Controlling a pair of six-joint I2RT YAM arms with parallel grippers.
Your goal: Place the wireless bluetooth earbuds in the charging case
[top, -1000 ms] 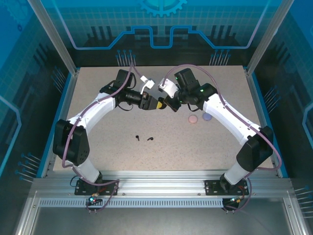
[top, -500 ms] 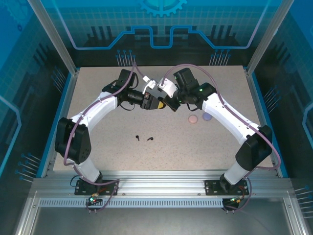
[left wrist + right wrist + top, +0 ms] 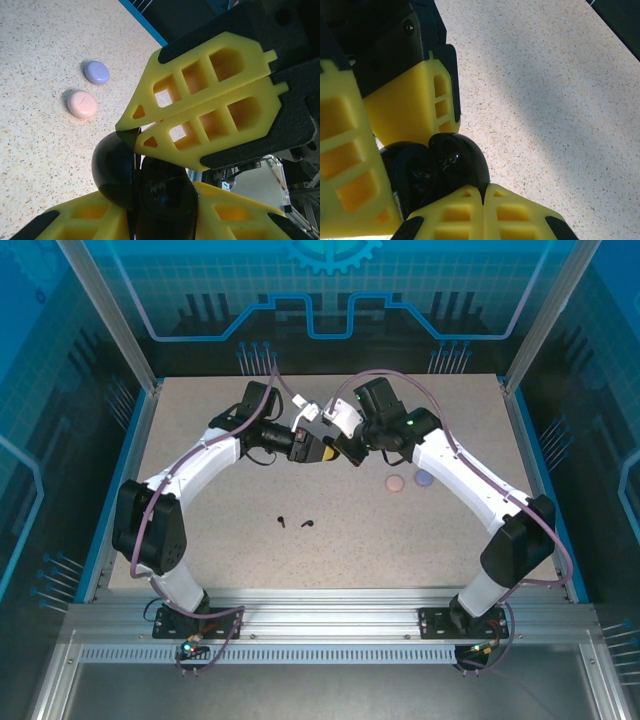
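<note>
One glossy black round charging case (image 3: 116, 172), likely light and slick — my left gripper (image 3: 155, 205) clamps its flanks, the sure hold; right gripper (image 3: 131, 131) closed at its rim.

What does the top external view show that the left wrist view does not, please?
Top external: two black earbuds lying loose on the table. Left wrist: close up, the shut right hand, tips against the black case held in the left hand. Both: the hands meeting, plus the pink case and purple case side by side.
</note>
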